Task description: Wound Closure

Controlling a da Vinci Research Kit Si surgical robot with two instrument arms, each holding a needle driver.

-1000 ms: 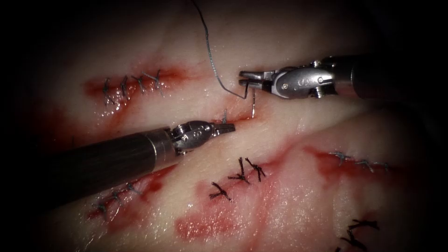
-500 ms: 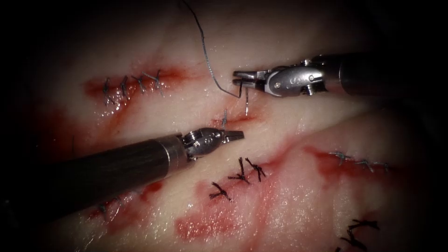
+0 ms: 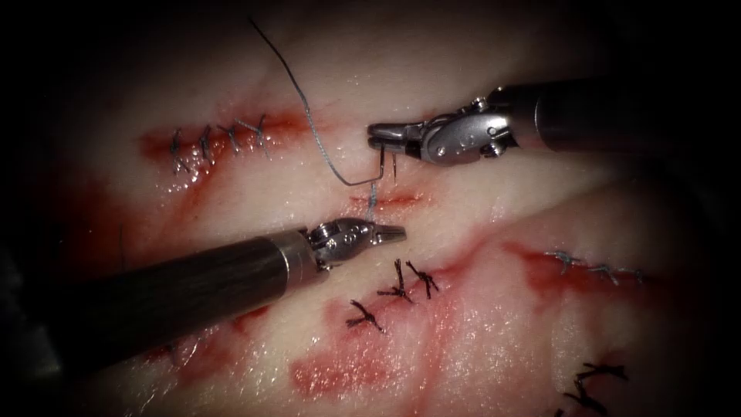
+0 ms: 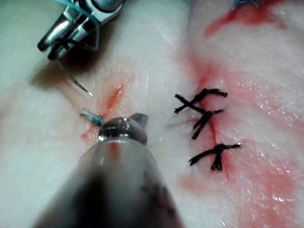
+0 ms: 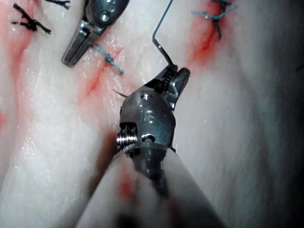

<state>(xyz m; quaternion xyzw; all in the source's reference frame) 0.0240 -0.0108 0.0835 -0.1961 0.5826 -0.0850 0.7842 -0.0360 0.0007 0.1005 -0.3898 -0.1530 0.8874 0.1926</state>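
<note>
Endoscope view: the right tool (image 3: 376,137) is clamped on the needle (image 3: 384,164) near its thread end, so the needle hangs free just above the cut (image 3: 386,201), its point seemingly clear of the tissue (image 3: 478,324). The thread (image 3: 309,123) trails up and away from the cut. Just below the cut, the left tool (image 3: 395,232) has its jaws together, holding nothing.

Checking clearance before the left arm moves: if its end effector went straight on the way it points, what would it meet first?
Probably bare tissue beside the small cut; the left end effector points right, below the needle in the right end effector. Depth is unclear.
</note>
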